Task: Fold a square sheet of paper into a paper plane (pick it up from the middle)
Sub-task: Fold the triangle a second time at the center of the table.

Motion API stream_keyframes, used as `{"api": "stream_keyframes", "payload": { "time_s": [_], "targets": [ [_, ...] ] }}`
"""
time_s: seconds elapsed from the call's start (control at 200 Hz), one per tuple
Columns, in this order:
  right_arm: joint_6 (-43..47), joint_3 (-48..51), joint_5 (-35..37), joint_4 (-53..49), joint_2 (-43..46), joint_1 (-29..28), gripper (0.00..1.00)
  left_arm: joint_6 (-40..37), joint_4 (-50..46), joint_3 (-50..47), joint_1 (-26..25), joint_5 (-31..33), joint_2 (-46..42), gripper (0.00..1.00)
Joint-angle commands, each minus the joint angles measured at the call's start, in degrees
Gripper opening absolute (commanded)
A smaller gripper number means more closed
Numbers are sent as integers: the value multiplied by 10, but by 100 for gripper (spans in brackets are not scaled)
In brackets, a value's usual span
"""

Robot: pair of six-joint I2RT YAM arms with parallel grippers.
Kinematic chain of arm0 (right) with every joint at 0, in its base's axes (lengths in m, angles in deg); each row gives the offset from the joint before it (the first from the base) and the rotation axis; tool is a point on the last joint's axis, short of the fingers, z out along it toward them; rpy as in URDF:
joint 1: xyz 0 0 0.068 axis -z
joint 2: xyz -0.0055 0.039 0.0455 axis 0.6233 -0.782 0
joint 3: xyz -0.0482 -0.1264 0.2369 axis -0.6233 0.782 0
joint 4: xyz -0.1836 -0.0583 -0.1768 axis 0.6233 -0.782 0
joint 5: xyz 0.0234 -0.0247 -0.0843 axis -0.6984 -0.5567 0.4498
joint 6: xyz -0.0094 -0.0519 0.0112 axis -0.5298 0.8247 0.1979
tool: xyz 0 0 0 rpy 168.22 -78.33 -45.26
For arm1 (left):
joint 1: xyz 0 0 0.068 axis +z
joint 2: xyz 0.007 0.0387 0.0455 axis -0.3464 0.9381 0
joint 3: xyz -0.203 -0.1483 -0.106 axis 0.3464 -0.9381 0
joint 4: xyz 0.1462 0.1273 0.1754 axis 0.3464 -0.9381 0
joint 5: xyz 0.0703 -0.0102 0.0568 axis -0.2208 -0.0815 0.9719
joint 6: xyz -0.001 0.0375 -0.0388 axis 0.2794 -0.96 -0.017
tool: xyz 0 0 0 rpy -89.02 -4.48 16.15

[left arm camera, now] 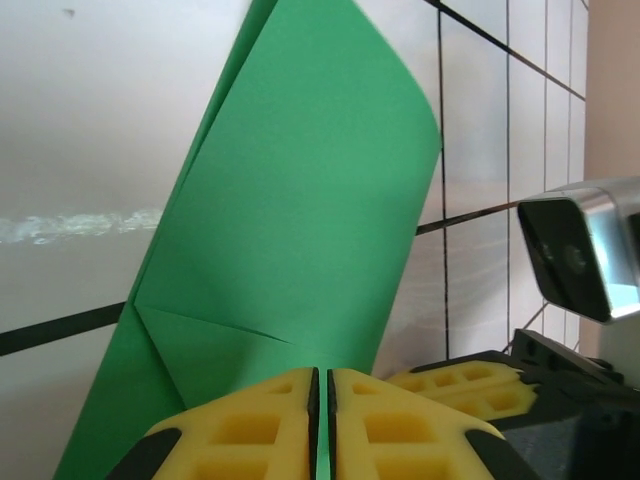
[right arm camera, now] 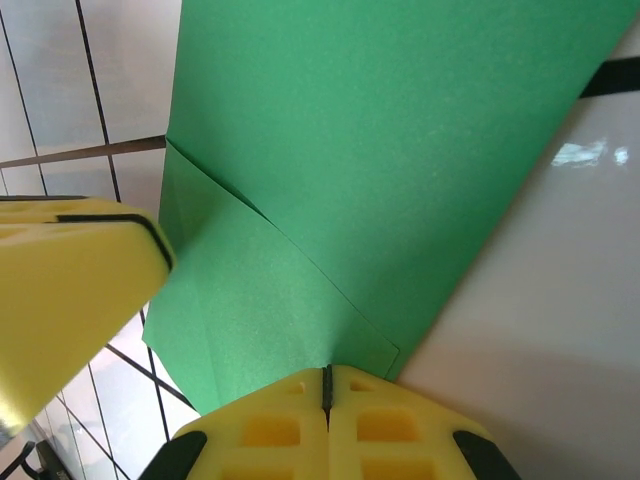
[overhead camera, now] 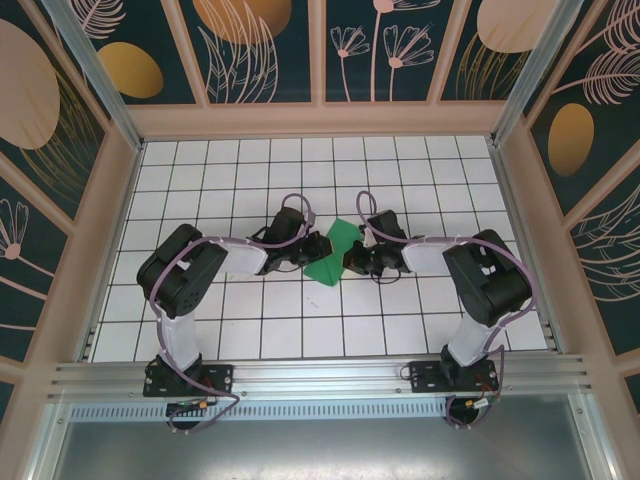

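Note:
The square sheet of paper (overhead camera: 335,254) is green, folded and creased, and lies slanted on the tiled table between my two grippers. In the left wrist view the sheet of paper (left arm camera: 300,200) stretches away from my left gripper (left arm camera: 322,372), whose yellow fingers are closing over its near edge, with green showing in the slit. In the right wrist view a folded flap of the sheet of paper (right arm camera: 400,150) runs into my right gripper (right arm camera: 327,370), which is shut on its edge. The folded shape is broad, not a paper plane.
White tiled table (overhead camera: 250,320) with dark grid lines, walled in by a wooden frame (overhead camera: 320,120). The two grippers (overhead camera: 318,248) (overhead camera: 352,258) almost touch. The right fingers (left arm camera: 460,385) and wrist camera (left arm camera: 580,250) crowd the left wrist view. A left finger (right arm camera: 70,290) looms in the right wrist view.

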Motion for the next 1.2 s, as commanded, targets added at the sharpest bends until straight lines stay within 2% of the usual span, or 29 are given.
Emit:
{"api": "stream_keyframes", "payload": {
  "time_s": [0.0, 0.245, 0.445, 0.666, 0.821, 1.196],
  "targets": [
    [11, -12, 24, -28, -14, -4, 5, -8, -22, 11, -4, 13, 10, 14],
    [15, -21, -6, -35, 42, -13, 6, -10, -31, 10, -3, 22, 31, 13],
    [-6, -12, -28, -19, 62, -50, 6, -12, -30, 5, -4, 21, 29, 13],
    [-16, -6, -16, -9, 44, -58, 7, -10, -25, 3, -3, 19, 26, 13],
    [-15, -6, -62, 13, 31, -66, 9, -8, -18, -1, -3, 17, 26, 13],
    [-14, 11, -20, 13, -13, -76, 9, -9, -17, -2, -4, 16, 24, 13]
  ]
}}
